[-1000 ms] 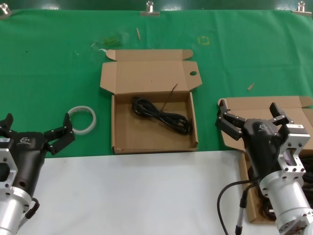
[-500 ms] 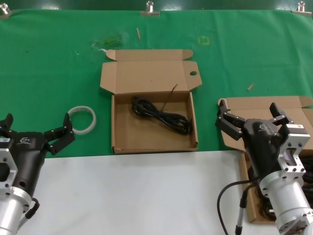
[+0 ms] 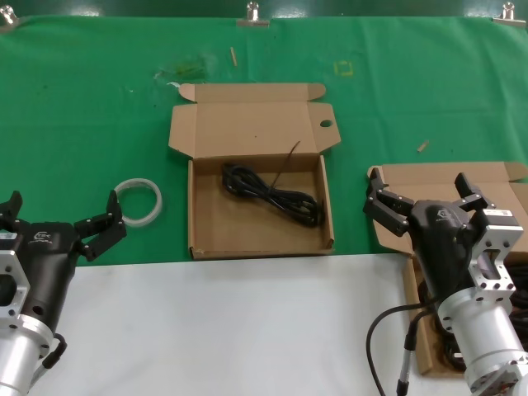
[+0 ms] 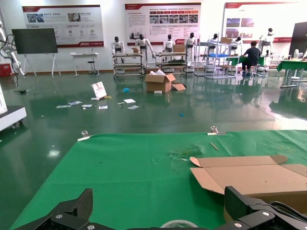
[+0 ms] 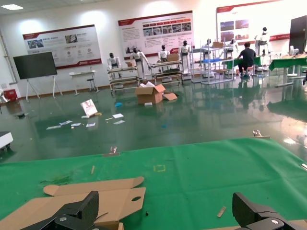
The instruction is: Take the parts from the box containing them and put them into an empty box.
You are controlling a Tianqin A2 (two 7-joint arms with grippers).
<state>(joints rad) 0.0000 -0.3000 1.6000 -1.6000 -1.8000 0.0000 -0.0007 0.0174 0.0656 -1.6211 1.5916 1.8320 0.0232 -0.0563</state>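
Waiting low at the near left, the left gripper (image 3: pixel 59 218) has its fingers spread wide apart, close to a white ring (image 3: pixel 137 200) on the green cloth (image 3: pixel 82 107). On the near right, the right gripper (image 3: pixel 422 195) hangs over the box with cables (image 3: pixel 429 177), fingers wide apart too, holding nothing. One black cable bundle (image 3: pixel 272 194) lies slanted inside the middle box with the holed flap (image 3: pixel 258 169), lid folded back.
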